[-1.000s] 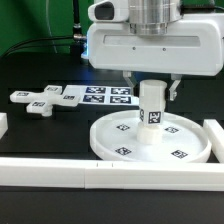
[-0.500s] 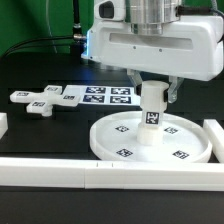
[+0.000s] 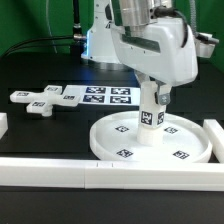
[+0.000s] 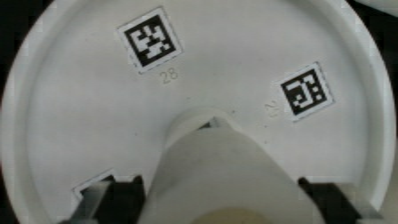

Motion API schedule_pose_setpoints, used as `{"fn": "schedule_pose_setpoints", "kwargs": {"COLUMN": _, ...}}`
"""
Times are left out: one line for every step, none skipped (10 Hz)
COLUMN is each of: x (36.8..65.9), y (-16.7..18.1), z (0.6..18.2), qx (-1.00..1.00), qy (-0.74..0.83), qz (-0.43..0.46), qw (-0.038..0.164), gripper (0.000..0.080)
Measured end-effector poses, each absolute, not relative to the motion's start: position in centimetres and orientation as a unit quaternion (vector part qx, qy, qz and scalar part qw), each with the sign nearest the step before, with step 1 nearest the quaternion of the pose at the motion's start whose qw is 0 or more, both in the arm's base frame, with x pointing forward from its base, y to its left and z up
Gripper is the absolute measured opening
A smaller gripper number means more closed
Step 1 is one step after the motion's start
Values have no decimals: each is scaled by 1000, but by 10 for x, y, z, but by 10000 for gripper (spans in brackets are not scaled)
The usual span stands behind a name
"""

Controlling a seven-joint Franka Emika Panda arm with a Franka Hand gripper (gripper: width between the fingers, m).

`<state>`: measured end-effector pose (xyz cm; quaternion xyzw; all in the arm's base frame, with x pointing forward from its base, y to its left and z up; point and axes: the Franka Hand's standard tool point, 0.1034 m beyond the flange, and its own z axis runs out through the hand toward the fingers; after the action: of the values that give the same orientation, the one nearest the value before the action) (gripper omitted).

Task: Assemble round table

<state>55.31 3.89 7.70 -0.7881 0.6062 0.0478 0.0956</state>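
Note:
The large rimmed disc [image 3: 112, 148] lies flat near the front of the table, marker tags on its face. The short cylindrical post [image 3: 148, 119] stands upright at its centre. My gripper [image 3: 153, 100] comes down from above and is shut on the post's upper part. In the wrist view the post [image 4: 222, 165] fills the space between my two dark fingers [image 4: 119, 196], with the disc [image 4: 231, 60] beneath it. The cross-shaped foot [image 3: 40, 100] lies loose on the table at the exterior view's left, apart from the disc.
The marker board [image 3: 105, 96] lies flat behind the disc. A long white border bar [image 3: 60, 171] runs along the front. Another bar [image 3: 214, 135] stands at the exterior view's right, and a short end [image 3: 3, 125] shows at its left.
My wrist and hand have turned about the post's axis while holding it. The post stays upright at the disc's centre. The foot has not moved.

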Motion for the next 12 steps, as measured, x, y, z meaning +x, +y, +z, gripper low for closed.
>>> {"fn": "schedule_pose_setpoints", "kwargs": {"x": 553, "y": 39, "z": 77, "qx": -783, "qy": 612, "qz": 49, "qw": 97, "gripper": 409}}
{"fn": "schedule_pose_setpoints", "kwargs": {"x": 553, "y": 40, "z": 77, "qx": -765, "qy": 635, "qz": 53, "qw": 97, "gripper": 409}}
{"fn": "schedule_pose_setpoints", "kwargs": {"x": 553, "y": 40, "z": 77, "qx": -768, "qy": 631, "qz": 52, "qw": 97, "gripper": 409}}
{"fn": "schedule_pose_setpoints", "kwargs": {"x": 553, "y": 40, "z": 77, "qx": -782, "qy": 613, "qz": 51, "qw": 97, "gripper": 573}}
{"fn": "schedule_pose_setpoints", "kwargs": {"x": 553, "y": 40, "z": 77, "qx": -792, "qy": 601, "qz": 49, "qw": 98, "gripper": 626}}
{"fn": "schedule_pose_setpoints", "kwargs": {"x": 553, "y": 38, "z": 77, "qx": -804, "qy": 584, "qz": 47, "qw": 99, "gripper": 626}}
{"fn": "schedule_pose_setpoints", "kwargs": {"x": 553, "y": 38, "z": 77, "qx": -832, "qy": 544, "qz": 42, "qw": 101, "gripper": 645}}
{"fn": "schedule_pose_setpoints", "kwargs": {"x": 553, "y": 38, "z": 76, "qx": -851, "qy": 513, "qz": 38, "qw": 102, "gripper": 648}}
{"fn": "schedule_pose_setpoints", "kwargs": {"x": 553, "y": 38, "z": 76, "qx": -863, "qy": 493, "qz": 36, "qw": 103, "gripper": 648}}
{"fn": "schedule_pose_setpoints", "kwargs": {"x": 553, "y": 38, "z": 76, "qx": -886, "qy": 452, "qz": 31, "qw": 104, "gripper": 649}}
{"fn": "schedule_pose_setpoints", "kwargs": {"x": 554, "y": 38, "z": 77, "qx": -915, "qy": 391, "qz": 23, "qw": 96, "gripper": 649}}
{"fn": "schedule_pose_setpoints", "kwargs": {"x": 558, "y": 39, "z": 80, "qx": -939, "qy": 333, "qz": 13, "qw": 84, "gripper": 649}}
